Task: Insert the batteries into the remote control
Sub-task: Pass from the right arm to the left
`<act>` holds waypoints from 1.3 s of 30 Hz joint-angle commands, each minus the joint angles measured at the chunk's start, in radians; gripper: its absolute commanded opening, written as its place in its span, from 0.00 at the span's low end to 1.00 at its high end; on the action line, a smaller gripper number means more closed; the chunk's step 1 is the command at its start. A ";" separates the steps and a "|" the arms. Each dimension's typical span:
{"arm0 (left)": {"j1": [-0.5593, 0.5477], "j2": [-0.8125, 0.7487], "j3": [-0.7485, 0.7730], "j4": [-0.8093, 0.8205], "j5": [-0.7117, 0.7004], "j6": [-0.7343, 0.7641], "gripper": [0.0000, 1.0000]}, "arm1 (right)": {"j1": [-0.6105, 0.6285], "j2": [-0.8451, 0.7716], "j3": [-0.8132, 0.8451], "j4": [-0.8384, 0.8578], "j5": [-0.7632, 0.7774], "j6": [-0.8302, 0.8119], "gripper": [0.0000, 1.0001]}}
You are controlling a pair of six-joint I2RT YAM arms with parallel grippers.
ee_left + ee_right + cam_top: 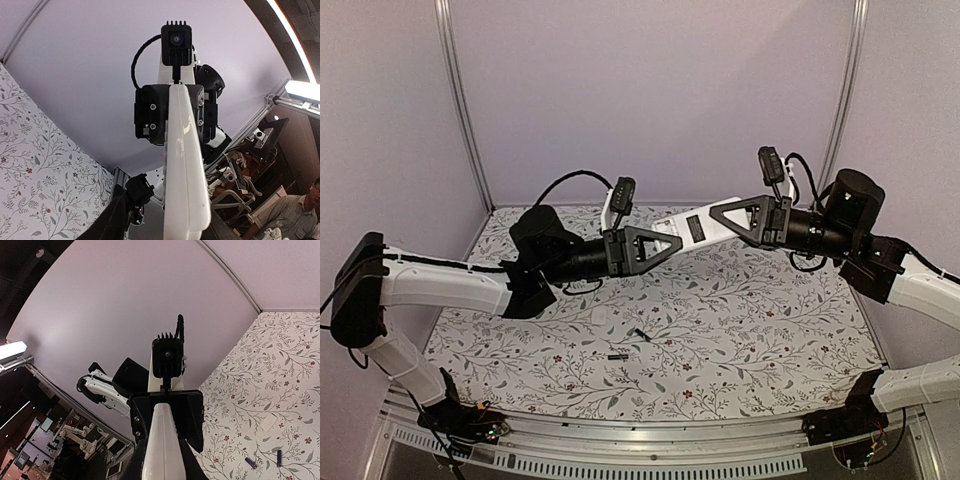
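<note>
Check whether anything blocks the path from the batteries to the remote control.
Nothing visible does. The batteries lie exposed on the cloth below the remote control, held aloft by the right gripper.

— Any writing you can read from where you are?
— None. The remote control [692,228] shows only its thin white edge to both my wrist cameras. From above, the dark patch on its back is too small for me to make out any marks.
— The batteries [251,463]?
— Too tiny for a label to show.
— And the tablecloth [770,310]?
— Printed leaves and flowers, no letters or numbers.
</note>
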 commanded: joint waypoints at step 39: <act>0.066 -0.104 0.298 -1.122 0.374 0.688 0.00 | -0.003 0.056 0.294 -0.940 -0.240 -0.438 0.72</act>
